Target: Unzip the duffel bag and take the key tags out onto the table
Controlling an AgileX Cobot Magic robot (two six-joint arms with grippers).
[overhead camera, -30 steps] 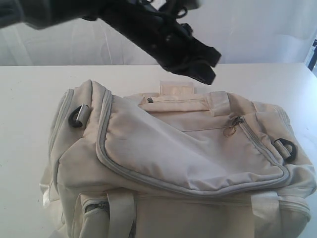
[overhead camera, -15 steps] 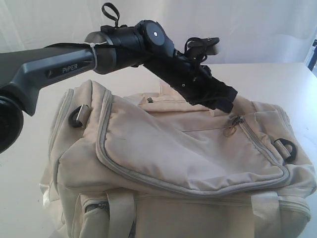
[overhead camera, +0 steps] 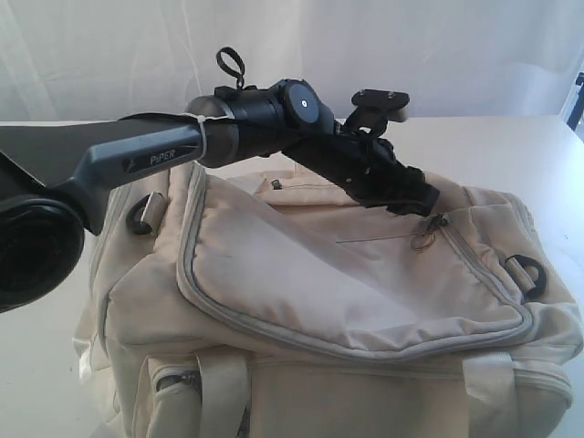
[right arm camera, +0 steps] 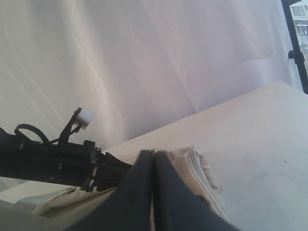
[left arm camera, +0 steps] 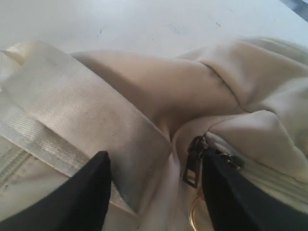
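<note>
The cream duffel bag (overhead camera: pixel 347 292) lies on the white table (overhead camera: pixel 55 164) with its grey-piped zipper shut. My left gripper (overhead camera: pixel 415 196) reaches across the bag's top and hangs just above the zipper pull (overhead camera: pixel 422 239) with its gold ring. In the left wrist view this gripper (left arm camera: pixel 155 161) is open; the dark zipper pull (left arm camera: pixel 193 166) sits beside one finger (left arm camera: pixel 226 192), next to a webbing handle (left arm camera: pixel 62 120). My right gripper (right arm camera: pixel 154 153) is shut, fingers pressed together, held up clear of the bag (right arm camera: pixel 202 168). The key tags are hidden.
Black strap rings sit at the bag's ends (overhead camera: pixel 527 274) (overhead camera: pixel 141 214). A white curtain (overhead camera: pixel 456 46) hangs behind the table. A dark stand (overhead camera: pixel 577 100) is at the right edge. The left arm (right arm camera: pixel 53 161) shows in the right wrist view.
The left arm has come down and moved right over the bag, bringing its open gripper to the zipper pull. The bag has not moved.
</note>
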